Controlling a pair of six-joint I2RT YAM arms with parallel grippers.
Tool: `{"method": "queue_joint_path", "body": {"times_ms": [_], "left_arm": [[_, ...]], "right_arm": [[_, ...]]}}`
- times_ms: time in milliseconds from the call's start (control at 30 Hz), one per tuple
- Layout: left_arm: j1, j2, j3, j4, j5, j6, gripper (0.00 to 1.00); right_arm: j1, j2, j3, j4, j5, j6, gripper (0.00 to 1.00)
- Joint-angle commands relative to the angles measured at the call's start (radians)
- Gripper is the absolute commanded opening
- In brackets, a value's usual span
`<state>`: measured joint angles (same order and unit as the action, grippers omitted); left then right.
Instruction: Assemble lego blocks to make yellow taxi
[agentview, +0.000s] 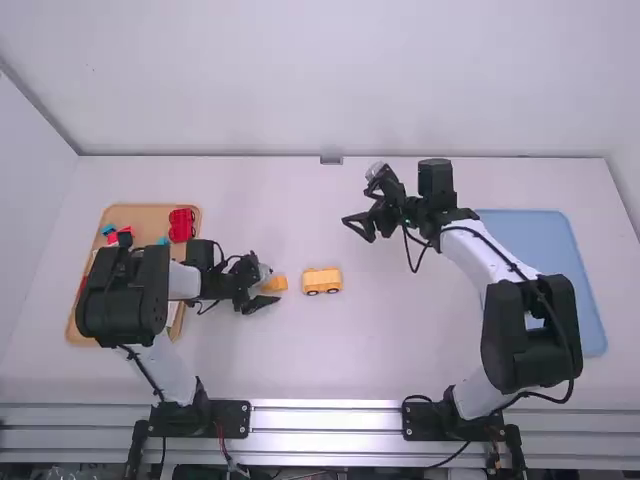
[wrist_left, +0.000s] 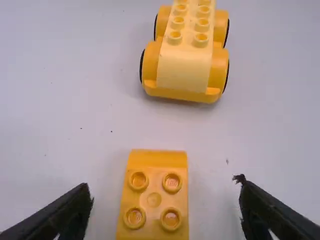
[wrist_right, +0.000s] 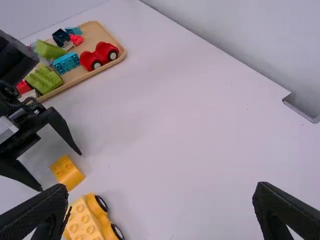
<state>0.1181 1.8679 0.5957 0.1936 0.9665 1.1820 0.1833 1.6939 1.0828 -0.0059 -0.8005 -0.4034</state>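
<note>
Left end effector (agentview: 273, 285), fingers apart near 1 yellow block (wrist_left: 154, 200), yellow wheeled base (wrist_left: 184, 65) close by, right end effector (agentview: 357, 230), fingers apart, above white tabletop (agentview: 320, 370).

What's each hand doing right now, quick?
Left hand: open, fingers spread around the small yellow brick without gripping it.
Right hand: open, fingers wide apart, holding nothing.

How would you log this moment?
left gripper: open, at loose yellow brick | wheeled yellow build: on table | right gripper: open, empty
</note>
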Motion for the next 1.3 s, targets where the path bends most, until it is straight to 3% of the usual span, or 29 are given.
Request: {"method": "queue_joint_path", "body": {"times_ms": [0, 233, 300, 533, 667, 833, 1000, 1267], "left_arm": [[0.002, -0.010, -0.013, -0.001, 0.038, -0.006, 0.72], [0.009, 0.022, 0.002, -0.001, 0.014, -0.008, 0.67], [0.009, 0.043, 0.016, -0.005, 0.015, -0.007, 0.58], [0.014, 0.055, 0.033, -0.032, 0.038, 0.024, 0.56], [0.046, 0.055, 0.023, -0.027, 0.036, 0.031, 0.46], [0.055, 0.055, 0.002, -0.016, 0.047, 0.048, 0.44], [0.042, 0.055, -0.008, 0.013, 0.076, 0.049, 0.50], [0.048, 0.055, -0.005, 0.023, 0.057, 0.040, 0.43]], "right_arm": [[0.006, -0.014, 0.022, -0.003, -0.003, -0.005, 0.99], [0.006, -0.014, 0.022, -0.020, -0.006, -0.005, 0.98], [0.006, -0.014, 0.022, -0.025, -0.006, -0.006, 0.98], [0.006, -0.014, 0.022, -0.026, -0.006, -0.005, 0.99], [0.006, -0.014, 0.022, -0.025, -0.006, -0.006, 0.99], [0.006, -0.014, 0.022, -0.024, -0.006, -0.005, 0.99], [0.006, -0.014, 0.022, -0.024, -0.006, -0.006, 0.98], [0.007, -0.014, 0.022, -0.029, -0.006, -0.005, 0.99]]}}
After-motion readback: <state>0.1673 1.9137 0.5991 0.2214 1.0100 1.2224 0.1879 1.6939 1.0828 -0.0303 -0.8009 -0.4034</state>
